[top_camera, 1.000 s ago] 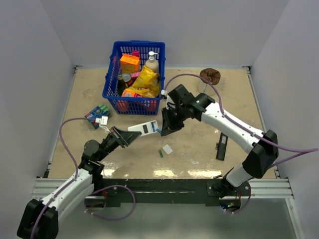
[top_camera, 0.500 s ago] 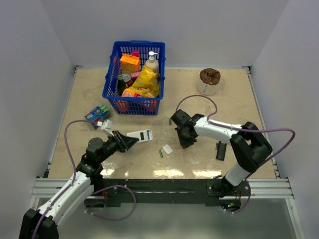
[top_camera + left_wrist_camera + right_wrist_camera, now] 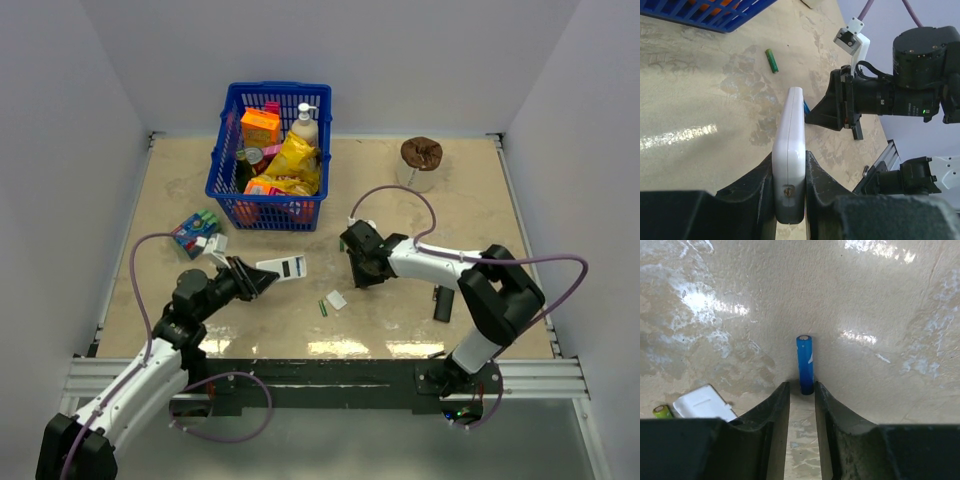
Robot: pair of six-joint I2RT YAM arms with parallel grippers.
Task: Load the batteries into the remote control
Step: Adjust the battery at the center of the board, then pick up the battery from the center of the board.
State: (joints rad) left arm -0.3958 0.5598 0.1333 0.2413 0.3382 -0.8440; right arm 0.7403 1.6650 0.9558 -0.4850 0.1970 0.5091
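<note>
1. Since a second ago the right arm has come down from its raised reach beside the remote and now lies folded low over the table (image 3: 470,205). The left arm has hardly shifted.
2. Nearest the bases, a green battery (image 3: 323,308) lies loose on the table. A white cover piece (image 3: 337,299) sits just beside it at two o'clock.
3. A black remote (image 3: 444,295) lies between three and four o'clock of the right gripper, well apart from it.
4. The left gripper (image 3: 258,280) is clamped on the near end of the remote control (image 3: 285,267). The remote is held off the table, and its free end points toward three o'clock with the dark patch showing.
5. The right gripper (image 3: 802,387) is down at the table with its fingers a little apart. The blue battery (image 3: 805,365) lies flat on the surface with its near end at the gap between the tips. It runs away toward twelve o'clock in the wrist view and appears unpinched.
6. A pack of batteries (image 3: 195,230) lies at ten o'clock of the left gripper.
7. A blue basket (image 3: 265,212) full of groceries stands at twelve o'clock of the remote.
8. Farthest off, a brown lump on a white base (image 3: 421,153) sits at one o'clock of the right gripper.
</note>
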